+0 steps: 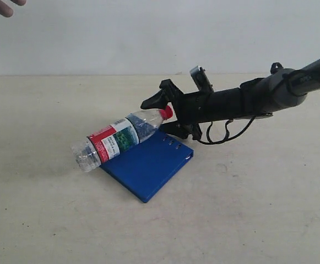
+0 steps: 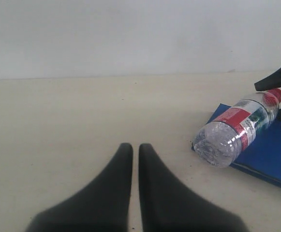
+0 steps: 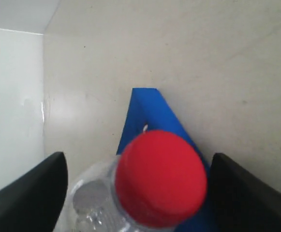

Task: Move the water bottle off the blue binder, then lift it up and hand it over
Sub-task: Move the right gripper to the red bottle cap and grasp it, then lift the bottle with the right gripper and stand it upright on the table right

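Right end effector (image 3: 138, 162) spread wide astride the water bottle (image 1: 113, 140) (cap end, untouched); left end effector (image 2: 131, 159) clenched, empty.

Hand (image 1: 0, 6) cut off at exterior view's corner, blue binder (image 1: 146, 165) partly hidden under water bottle (image 1: 118, 140), left gripper (image 2: 135, 149) blurred
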